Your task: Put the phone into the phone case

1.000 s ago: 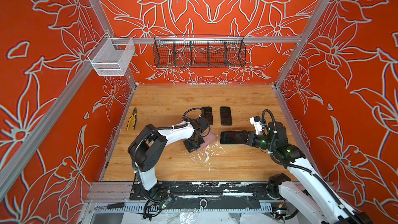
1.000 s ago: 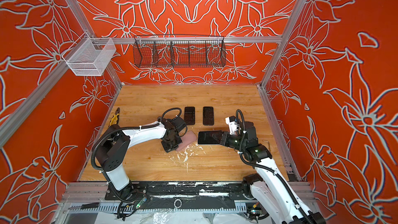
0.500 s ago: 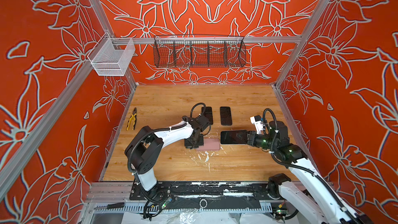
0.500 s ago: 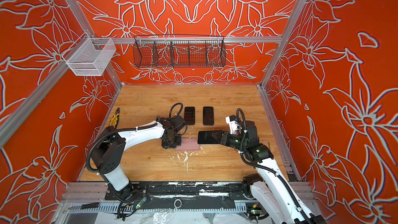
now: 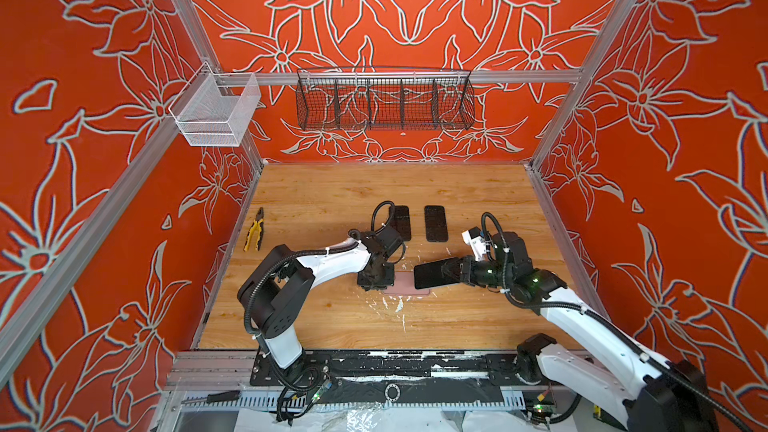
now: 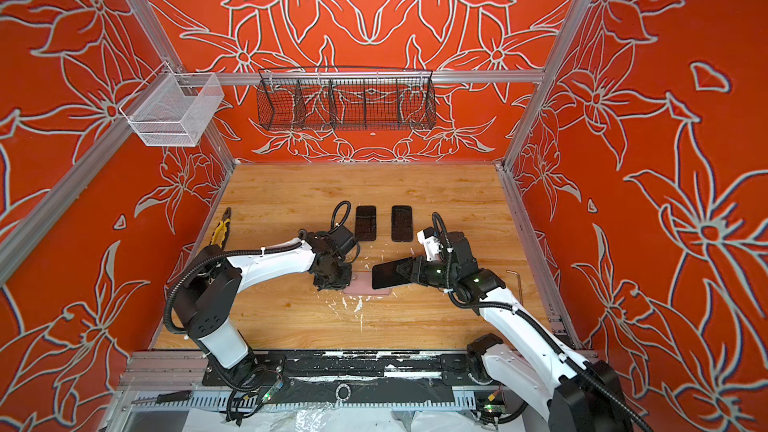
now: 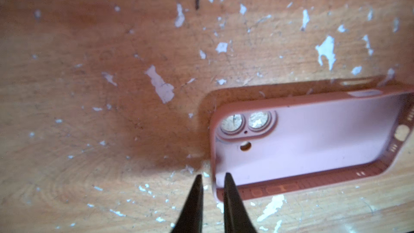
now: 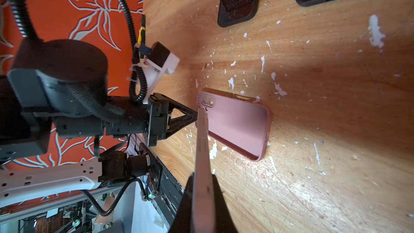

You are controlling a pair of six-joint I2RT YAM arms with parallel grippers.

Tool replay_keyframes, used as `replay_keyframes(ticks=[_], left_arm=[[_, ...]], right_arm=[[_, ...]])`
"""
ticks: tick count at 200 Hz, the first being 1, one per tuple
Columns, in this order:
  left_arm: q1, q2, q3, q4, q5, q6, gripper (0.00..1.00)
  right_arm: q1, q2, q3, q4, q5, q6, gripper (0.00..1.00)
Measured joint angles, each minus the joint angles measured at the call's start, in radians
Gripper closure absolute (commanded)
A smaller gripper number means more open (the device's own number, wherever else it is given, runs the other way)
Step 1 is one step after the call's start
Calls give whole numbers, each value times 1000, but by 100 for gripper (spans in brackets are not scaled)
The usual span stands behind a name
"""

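Phone (image 5: 432, 274) is up off the surface (image 5: 332, 317), pinched at one short end by the right gripper (image 8: 202, 182), jaws pressed onto its two faces, dark screen upward. In both top views it hangs just above the pink phone case (image 7: 313, 140), covering the end nearer the right arm, with its free end reaching toward the left gripper (image 7: 212, 175).

The case lies flat, open side up and hollow, so nothing is seated yet. The left gripper's fingers are narrowly parted and straddle the rim at the corner by the camera cutouts (image 7: 246, 124), one outside and one just inside. There's a gap beside that rim, so I can't make out a clamp.

Insertion looks like the step in hand, and here's how I'd want it played:
- Square the phone's long edges to the case's long walls before any descent.
- Lead with the free end, tipped slightly down, and tuck it under the lip at the cutout end.
- Then lay the rest in and press the held end home.
- I can't tell which end carries the phone's lenses, so check that.

The inside finger sits right where the phone's corner must land, so it should clear out or brace from outside only. That rim looks soft and could fold under a skewed push, and an unbraced case may skate.
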Motion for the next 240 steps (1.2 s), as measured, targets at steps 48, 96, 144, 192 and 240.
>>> replay_keyframes(ticks=[48, 96, 144, 192, 240], left_arm=[[68, -233, -109, 69, 38, -47, 36], [245, -438, -278, 263, 214, -99, 3], [293, -455, -388, 429, 377, -134, 3], [296, -402, -473, 595, 474, -199, 3], [296, -392, -528, 685, 480, -253, 3]], right_arm=[[66, 89, 0, 80, 71, 24, 100], [154, 211, 7, 158, 132, 66, 100], [213, 307, 26, 258, 170, 129, 100], [232, 389, 33, 368, 184, 185, 100], [256, 453, 50, 438, 184, 212, 100]])
